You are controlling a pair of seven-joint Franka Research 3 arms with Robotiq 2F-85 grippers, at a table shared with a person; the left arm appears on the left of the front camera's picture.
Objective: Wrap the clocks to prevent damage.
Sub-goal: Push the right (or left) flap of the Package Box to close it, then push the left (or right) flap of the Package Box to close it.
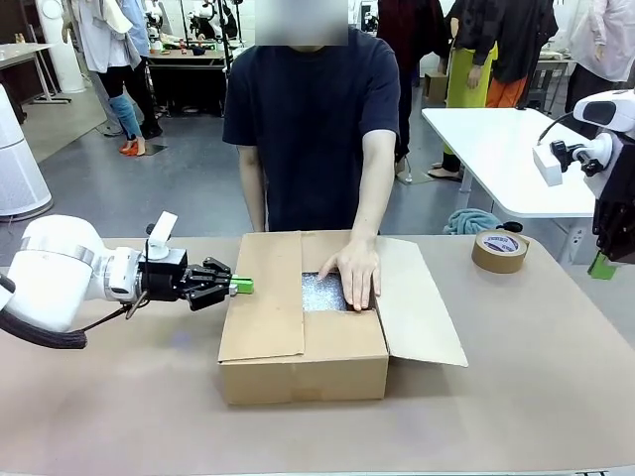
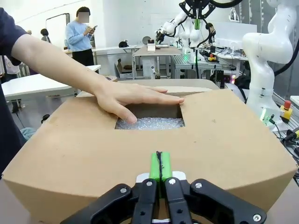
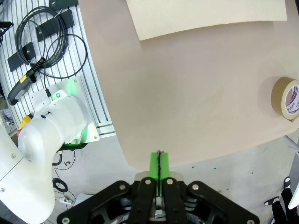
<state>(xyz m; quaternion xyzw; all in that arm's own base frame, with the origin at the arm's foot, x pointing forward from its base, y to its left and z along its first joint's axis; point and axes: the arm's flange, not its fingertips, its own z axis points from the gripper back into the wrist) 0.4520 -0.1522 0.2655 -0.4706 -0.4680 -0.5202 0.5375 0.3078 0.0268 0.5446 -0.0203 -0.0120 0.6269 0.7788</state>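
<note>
a person's hand (image 1: 352,278) rests flat on the top flaps, above the bubble wrap (image 1: 319,294) inside an open cardboard box (image 1: 303,347) at the middle of the surface (image 1: 516,387), fingers spread over the right edge of the opening. what the wrap covers is hidden. the left end effector (image 1: 243,286) reaches in level from the left, its green pads pressed together on nothing, tips just beside the box's left flap (image 1: 263,297); whether they touch it cannot be told. the right end effector (image 1: 601,266) hangs at the far right edge of the surface, likewise closed and empty, pointing down. a roll of brown tape (image 1: 499,251) lies flat near it, well apart from the box.
</note>
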